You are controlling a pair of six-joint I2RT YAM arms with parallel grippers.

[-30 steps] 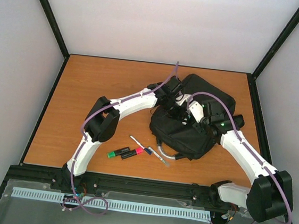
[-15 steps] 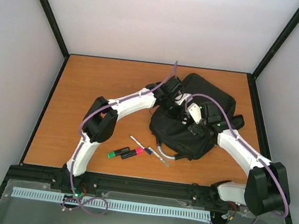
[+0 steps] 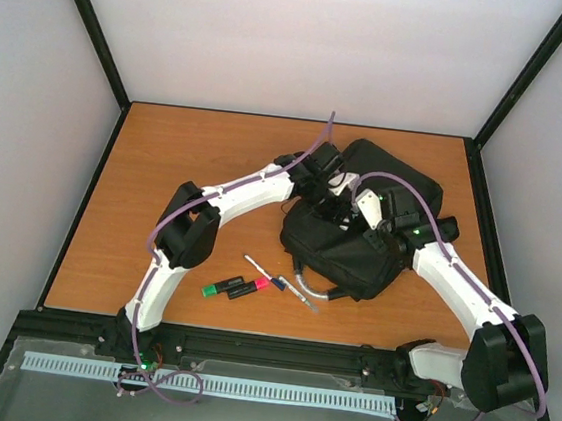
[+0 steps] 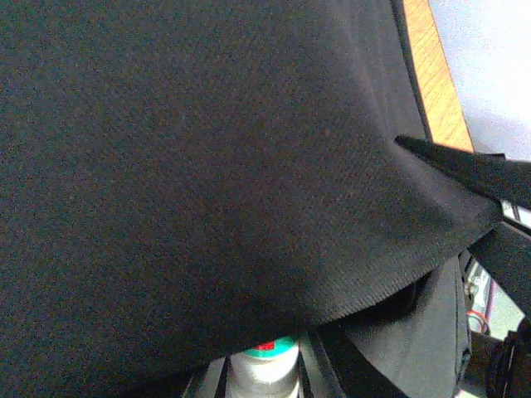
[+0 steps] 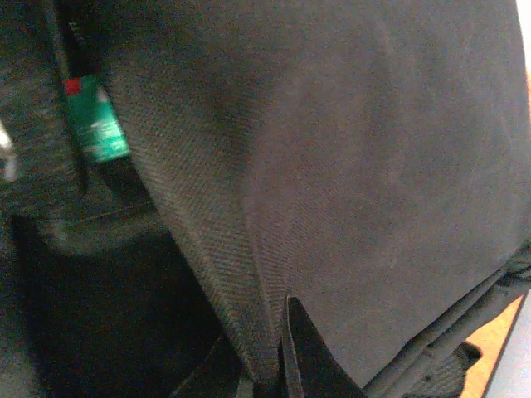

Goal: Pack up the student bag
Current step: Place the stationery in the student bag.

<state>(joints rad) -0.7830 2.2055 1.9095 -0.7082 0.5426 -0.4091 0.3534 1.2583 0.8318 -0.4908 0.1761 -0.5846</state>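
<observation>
Student bag (image 3: 341,262) near table (image 3: 166,158) right edge, markers (image 3: 238,288) by front edge

The left arm (image 3: 234,194) and right arm (image 3: 459,290) are alike: smooth white links joined by bulky, rounded black joints. A thin purple cable (image 3: 175,214) runs along each, arching free over the joints and curling in a loop below the left base (image 3: 135,341). A green light (image 3: 416,228) glows on a black joint of the right arm; a smaller one shows at the left base. The left gripper (image 3: 336,206) and right gripper (image 3: 369,237) are black, each on a white block, with a dark pointed finger (image 5: 300,352). Both bases sit on a black rail (image 3: 276,351), dotted with pale screws, at the worktop's (image 3: 161,208) near edge.
</observation>
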